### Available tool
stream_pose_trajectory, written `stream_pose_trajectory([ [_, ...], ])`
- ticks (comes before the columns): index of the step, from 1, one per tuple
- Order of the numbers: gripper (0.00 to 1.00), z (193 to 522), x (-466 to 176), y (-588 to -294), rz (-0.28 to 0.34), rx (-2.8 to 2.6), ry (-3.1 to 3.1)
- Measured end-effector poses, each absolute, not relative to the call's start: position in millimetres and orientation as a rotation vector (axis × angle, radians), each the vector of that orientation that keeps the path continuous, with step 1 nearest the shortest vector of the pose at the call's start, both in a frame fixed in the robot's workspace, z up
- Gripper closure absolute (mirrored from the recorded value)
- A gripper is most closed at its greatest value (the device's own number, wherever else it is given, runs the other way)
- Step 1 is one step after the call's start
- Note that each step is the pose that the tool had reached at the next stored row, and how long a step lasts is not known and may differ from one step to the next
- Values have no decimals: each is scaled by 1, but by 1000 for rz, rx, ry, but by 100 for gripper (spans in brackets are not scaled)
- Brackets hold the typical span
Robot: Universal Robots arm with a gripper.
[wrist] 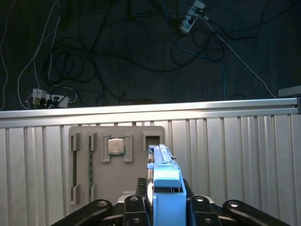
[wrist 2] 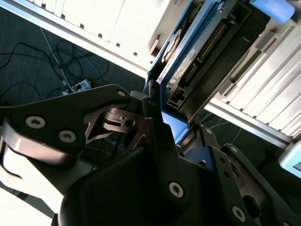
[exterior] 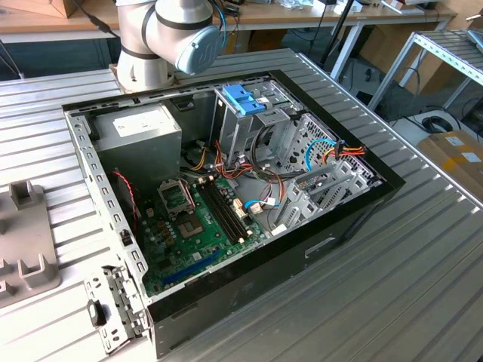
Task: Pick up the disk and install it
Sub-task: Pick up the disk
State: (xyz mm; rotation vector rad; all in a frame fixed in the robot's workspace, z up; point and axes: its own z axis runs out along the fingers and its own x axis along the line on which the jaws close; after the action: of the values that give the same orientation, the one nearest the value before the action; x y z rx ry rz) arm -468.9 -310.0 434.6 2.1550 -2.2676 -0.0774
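The robot's gripper (wrist: 165,203) is clamped on the disk (wrist: 163,162), held edge-on in both wrist views with its light-blue frame showing. The disk lines up with an end pocket of the grey fixture tray (wrist: 84,136), just beside the tray's seated processor chip (wrist: 115,146); whether it touches the tray cannot be told. The open computer case (exterior: 332,234) lies near the tray, to the exterior view's right.
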Motion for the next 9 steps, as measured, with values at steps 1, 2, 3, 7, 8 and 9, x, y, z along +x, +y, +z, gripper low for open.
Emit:
stream_pose_trajectory([
  [1, 63, 435, -469, -310, -77, 2155, -2268],
  [2, 63, 436, -469, -310, -77, 2155, -2268],
  [3, 63, 437, -469, -310, -77, 2155, -2268],
  [7, 63, 441, -469, -310, -78, 2155, -2268],
  [8, 63, 442, -469, -310, -78, 2155, -2268],
  [9, 63, 443, -469, -310, -78, 2155, -2268],
])
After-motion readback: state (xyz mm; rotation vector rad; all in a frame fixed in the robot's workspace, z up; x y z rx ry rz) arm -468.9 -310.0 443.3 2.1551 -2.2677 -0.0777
